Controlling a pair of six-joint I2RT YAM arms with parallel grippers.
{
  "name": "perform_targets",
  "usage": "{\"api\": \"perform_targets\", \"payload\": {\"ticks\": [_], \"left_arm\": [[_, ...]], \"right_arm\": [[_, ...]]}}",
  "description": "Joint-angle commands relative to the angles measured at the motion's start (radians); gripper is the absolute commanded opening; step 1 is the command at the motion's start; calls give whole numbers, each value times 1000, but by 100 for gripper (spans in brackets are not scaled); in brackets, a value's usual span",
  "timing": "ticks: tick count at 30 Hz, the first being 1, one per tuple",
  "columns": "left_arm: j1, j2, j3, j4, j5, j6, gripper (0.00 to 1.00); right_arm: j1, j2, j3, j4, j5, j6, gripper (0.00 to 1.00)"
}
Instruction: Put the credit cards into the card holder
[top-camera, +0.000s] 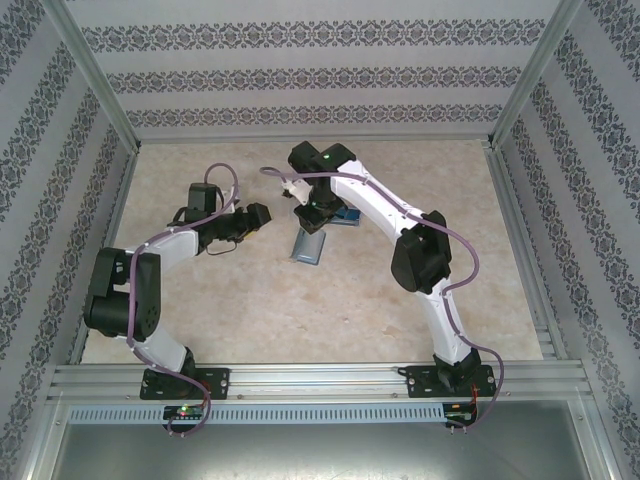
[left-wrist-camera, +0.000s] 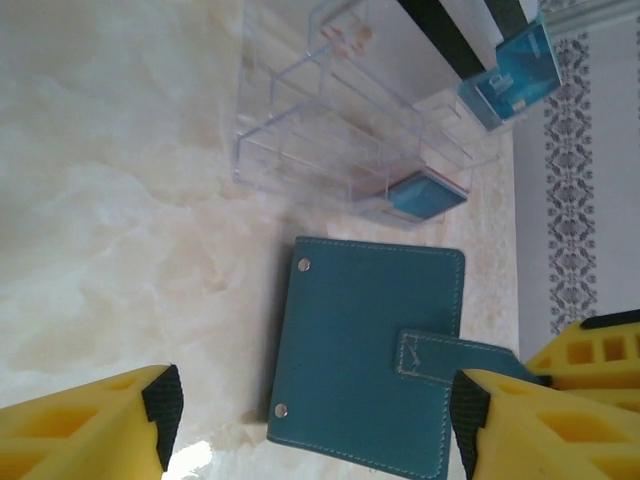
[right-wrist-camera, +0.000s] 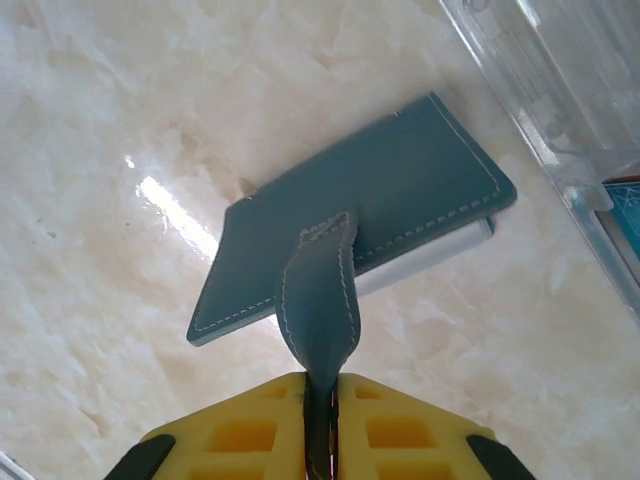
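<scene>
The card holder (right-wrist-camera: 370, 215) lies folded flat on the counter (right-wrist-camera: 120, 120), near the middle. Its strap (right-wrist-camera: 320, 300) is pulled up off the cover. The right hand (right-wrist-camera: 322, 385) pinches the end of the strap tight between its yellow fingers. The left hand (left-wrist-camera: 310, 425) hovers to the left of the card holder with its fingers wide apart and nothing in them. Just beside the card holder stands a clear tray (left-wrist-camera: 330, 130). Blue credit cards (left-wrist-camera: 425, 192) sit in the tray slot closest to the card holder.
</scene>
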Motion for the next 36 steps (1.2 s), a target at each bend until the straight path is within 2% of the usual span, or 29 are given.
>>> {"api": "perform_targets", "payload": {"ticks": [1,4,10,12,16,18,24,30,35,36], "left_arm": [[-28,-3,-7,86,88,24,73],[-65,-54,-68,88,48,66,75],[-169,-215,-152,40,-168,198,75],[-174,-232,-163,58,-179,208,76],[-184,-183,-134,92,-108,226,75],[-208,-153,-106,56,-113,267,74],[-289,-149,-83,-39,-373,368,75],[-295,-79,-32,-33,-454,406,74],[-295,-12,37,-40,-445,443,61],[-296,-4,47,-36,-428,444,56]], "right_arm": [[0,-5,64,-31,-20,11,15],[-1,44,123,-66,-22,3,15],[-16,113,240,-129,-70,37,15],[-25,102,245,-127,-93,56,15],[-44,80,231,-93,-163,104,14],[-50,83,240,-87,-181,128,14],[-57,90,260,-78,-212,153,14],[-55,93,260,-91,-266,145,14],[-58,93,260,-114,-278,133,14],[-60,92,260,-114,-278,134,14]]}}
